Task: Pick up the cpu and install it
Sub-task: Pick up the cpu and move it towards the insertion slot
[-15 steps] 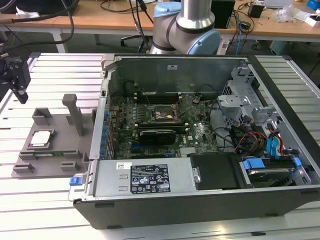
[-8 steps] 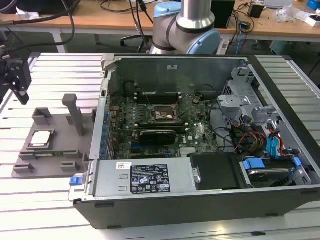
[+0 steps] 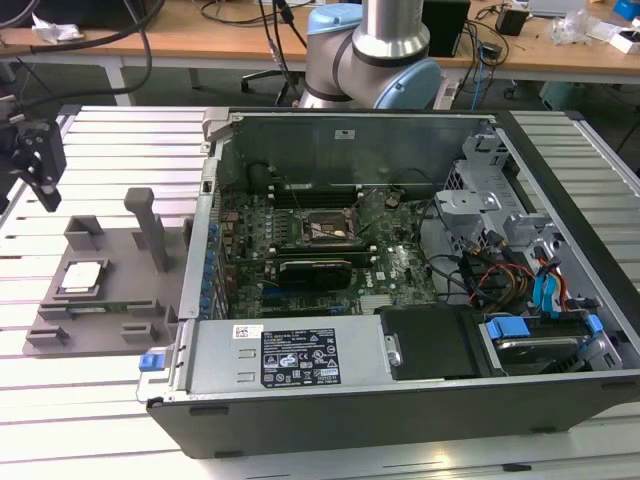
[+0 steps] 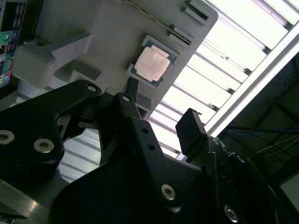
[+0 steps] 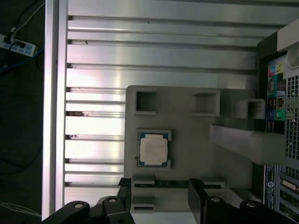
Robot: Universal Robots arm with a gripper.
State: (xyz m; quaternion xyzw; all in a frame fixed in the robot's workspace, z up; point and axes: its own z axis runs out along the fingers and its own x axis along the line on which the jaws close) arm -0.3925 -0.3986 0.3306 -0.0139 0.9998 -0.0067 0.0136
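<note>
Lid up, the cpu [image 5: 153, 150] lies flat in a shallow recess of the grey fixture tray [image 5: 187, 121], which sits on the slatted metal table [image 3: 110, 130] at the exterior view's left of the open computer case [image 3: 400, 350]. It looks light, stiff and thin, with a smooth lid and probably delicate contacts beneath, so 2 opposite edges seem the safest hold. The tool [image 5: 160, 186] hangs above the tray, its 2 fingers spread wide and empty. The tray's upright post [image 3: 150, 225] stands near the recess.
</note>
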